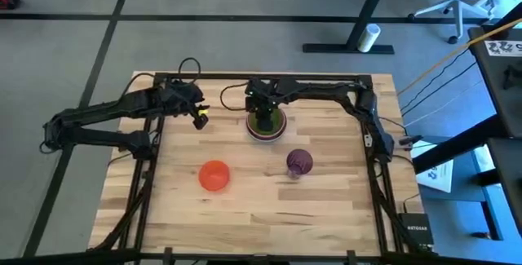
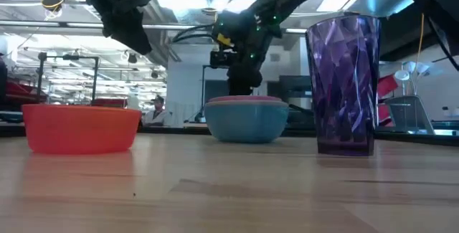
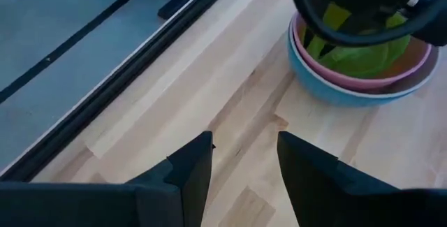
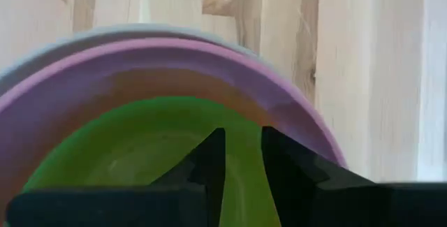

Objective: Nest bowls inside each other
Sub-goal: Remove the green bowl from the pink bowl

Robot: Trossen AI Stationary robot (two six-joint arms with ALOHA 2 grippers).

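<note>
bowls are sitting nested upper centre of the high view: green bowl [image 4: 140, 150] in pink bowl [image 4: 293, 101] in pale blue bowl [image 2: 246, 122]. right gripper [image 4: 242, 158] is hovering inside, fingers slightly parted, gripping nothing. left gripper [image 3: 244, 164] is idling parted, empty. orange-red bowl [image 1: 214, 175], lower left, is looking light, stiff, slick; pinching its rim seems best.

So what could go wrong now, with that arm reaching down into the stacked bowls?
The right hand sits low inside the small green plastic bowl, nested in the pink bowl and pale blue bowl. Lifting out, it might drag the green bowl along and upset the stack. The tall purple faceted cup looks tippy if knocked, and the orange-red bowl still waits outside. The left hand hangs open nearby.
</note>
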